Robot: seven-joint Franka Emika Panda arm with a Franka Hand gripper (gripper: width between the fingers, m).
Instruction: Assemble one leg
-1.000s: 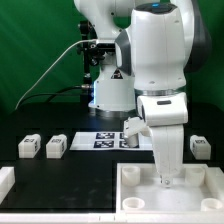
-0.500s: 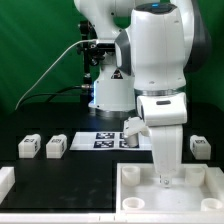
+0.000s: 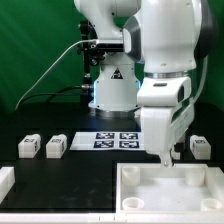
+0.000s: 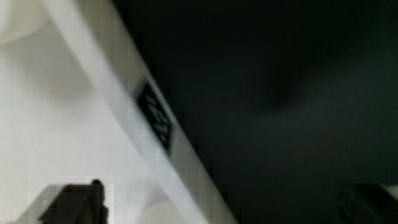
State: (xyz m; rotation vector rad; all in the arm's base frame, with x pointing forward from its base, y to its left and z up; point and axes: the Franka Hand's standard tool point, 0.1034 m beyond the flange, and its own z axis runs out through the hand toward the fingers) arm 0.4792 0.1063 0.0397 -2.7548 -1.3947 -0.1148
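My gripper (image 3: 166, 158) hangs just above the far rim of the large white tray-like part (image 3: 128, 190). In the wrist view its two dark fingertips (image 4: 71, 205) stand wide apart with nothing between them, so it is open and empty. That blurred view shows a white edge of the tray with a small black marker tag (image 4: 155, 115) beside the black table. Two legs (image 3: 28, 147) (image 3: 55, 146) sit on the table at the exterior view's left, and a third leg (image 3: 200, 148) at its right. A fourth leg does not show clearly.
The marker board (image 3: 112, 140) lies on the black table behind the tray, in front of the arm's base (image 3: 110, 95). Another white part (image 3: 5, 180) juts in at the exterior view's lower left edge. A green backdrop stands behind.
The gripper has risen from over the tray's middle and shifted slightly toward the exterior view's right. The legs on the table have not moved.
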